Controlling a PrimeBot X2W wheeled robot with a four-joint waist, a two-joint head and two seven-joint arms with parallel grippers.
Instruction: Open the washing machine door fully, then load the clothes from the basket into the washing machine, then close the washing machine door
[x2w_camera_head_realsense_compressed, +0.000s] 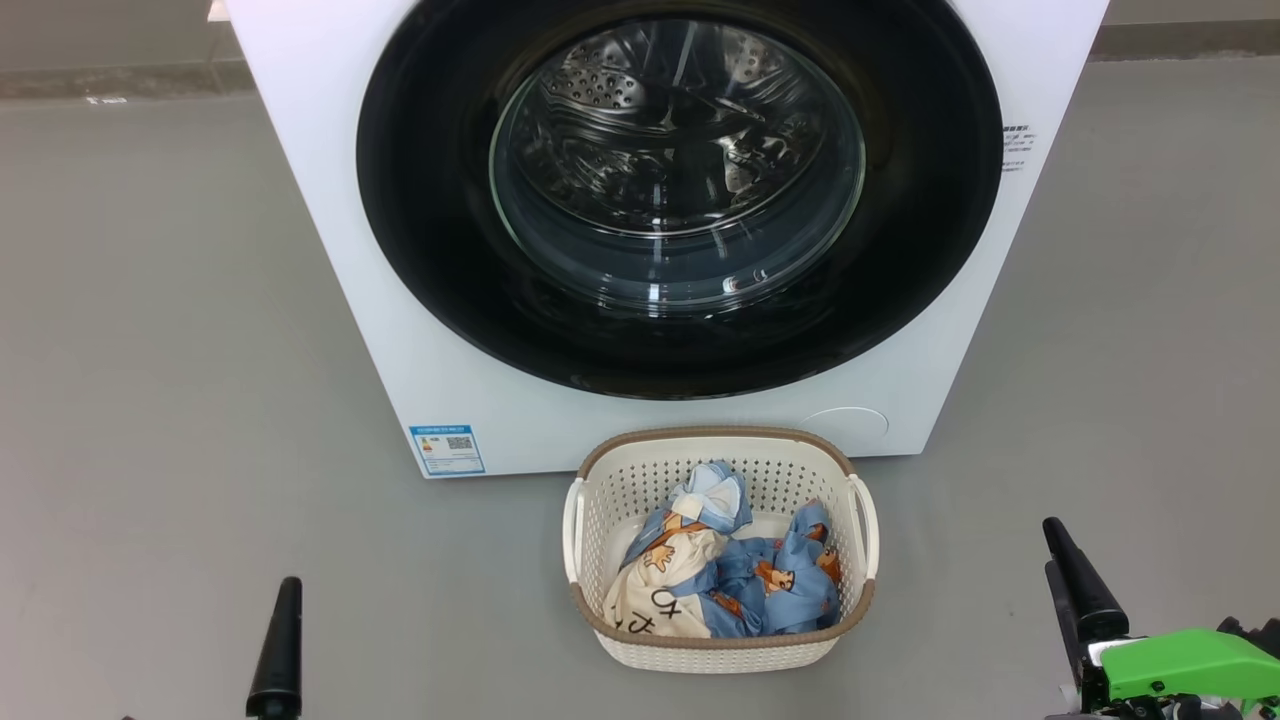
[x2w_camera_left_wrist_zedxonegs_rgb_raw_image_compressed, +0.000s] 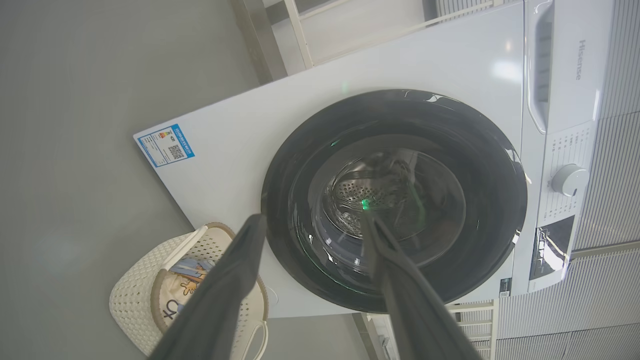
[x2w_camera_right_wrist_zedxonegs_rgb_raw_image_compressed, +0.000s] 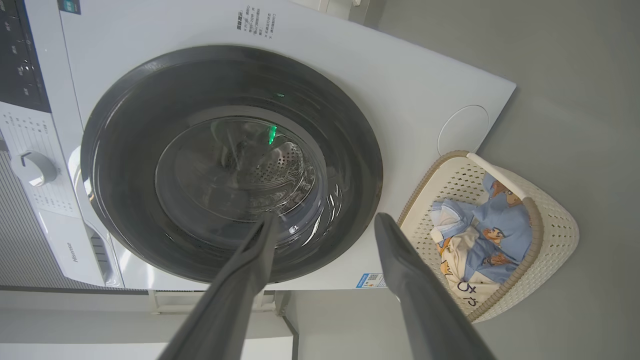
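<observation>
Left gripper and right gripper were spread apart, empty. Door was shut ahead of both; basket with clothes sat between them.

Left gripper: both dark fingers spread wide, jaws fully apart. On the head camera I get one left finger at the lower left, upright, tip up. Right gripper: fingers likewise splayed wide. The head camera puts its fingers at the lower right, leaning slightly left, with a green wrist housing just behind them.
</observation>
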